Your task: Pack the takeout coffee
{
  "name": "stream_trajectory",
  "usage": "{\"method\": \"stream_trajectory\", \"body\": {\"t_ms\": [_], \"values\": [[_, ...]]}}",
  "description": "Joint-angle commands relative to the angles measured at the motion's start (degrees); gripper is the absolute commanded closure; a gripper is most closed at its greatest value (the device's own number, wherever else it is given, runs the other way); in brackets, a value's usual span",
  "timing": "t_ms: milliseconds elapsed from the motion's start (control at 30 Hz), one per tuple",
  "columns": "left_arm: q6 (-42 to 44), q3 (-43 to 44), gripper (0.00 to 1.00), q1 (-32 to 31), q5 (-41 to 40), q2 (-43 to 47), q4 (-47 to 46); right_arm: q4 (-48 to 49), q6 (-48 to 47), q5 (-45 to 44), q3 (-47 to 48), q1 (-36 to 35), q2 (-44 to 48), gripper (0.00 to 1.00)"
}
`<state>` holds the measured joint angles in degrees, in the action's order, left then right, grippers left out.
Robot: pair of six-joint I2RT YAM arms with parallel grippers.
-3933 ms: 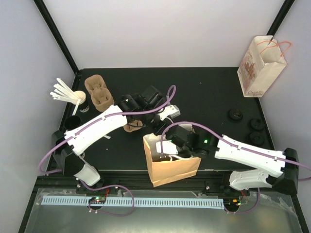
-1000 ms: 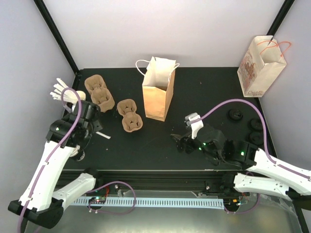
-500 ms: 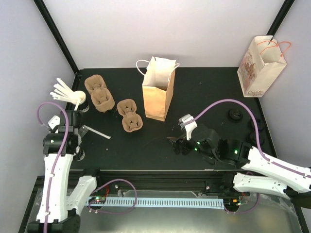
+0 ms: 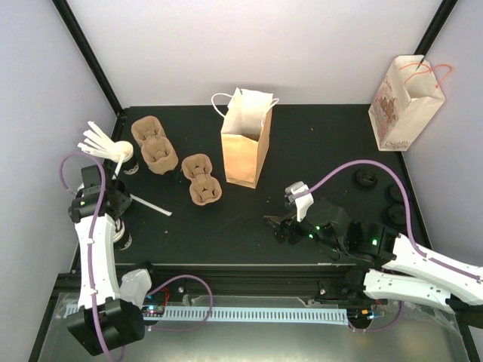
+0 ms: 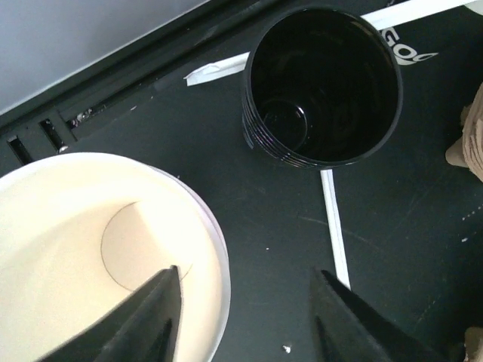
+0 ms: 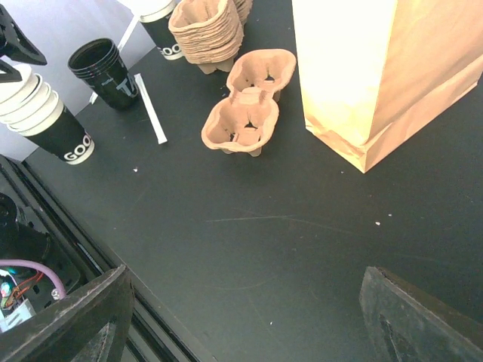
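The takeout coffee is a white paper cup (image 5: 68, 226), topmost of a nested stack (image 6: 30, 98) with a black base near the table's left front edge. My left gripper (image 5: 245, 275) hangs over it, open. One finger (image 5: 155, 317) is inside the cup's mouth, the other (image 5: 339, 317) is outside over bare table, and the rim lies between them, untouched. From the right wrist view the left gripper (image 6: 13, 45) shows just above the stack. My right gripper (image 6: 245, 302) stands open over bare table near the front middle (image 4: 275, 225), holding nothing.
An empty black cup (image 5: 321, 83) stands right beside the stack, with a white stirrer (image 6: 151, 117) lying by it. Cup carriers (image 4: 202, 181), (image 4: 155, 147), an open brown bag (image 4: 245, 151), black lids (image 4: 367, 178) at the right, and a printed bag (image 4: 404, 102) in the far corner.
The brown bag has gone from the front edge to the back middle. My left arm has drawn back to the left front, settling over the cup stack with its jaws narrowing. The right arm barely shifted.
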<state>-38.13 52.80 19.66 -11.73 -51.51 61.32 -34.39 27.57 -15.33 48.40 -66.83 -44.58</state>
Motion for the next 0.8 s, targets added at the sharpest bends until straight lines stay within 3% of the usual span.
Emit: {"method": "stream_trajectory", "body": {"t_ms": [0,200,767], "values": [[1.31,-0.68,0.59,1.22,1.83,-0.69,-2.32,1.34,0.85,0.16,0.82,0.12,0.59,0.15],[-0.32,-0.37,0.97,1.69,0.79,-1.4,0.16,1.04,0.53,0.31,0.99,0.18,0.64,0.15],[-2.27,12.77,0.98,1.72,0.39,-1.98,11.37,1.43,-0.21,0.62,1.02,0.14,-0.06,0.15]]}}
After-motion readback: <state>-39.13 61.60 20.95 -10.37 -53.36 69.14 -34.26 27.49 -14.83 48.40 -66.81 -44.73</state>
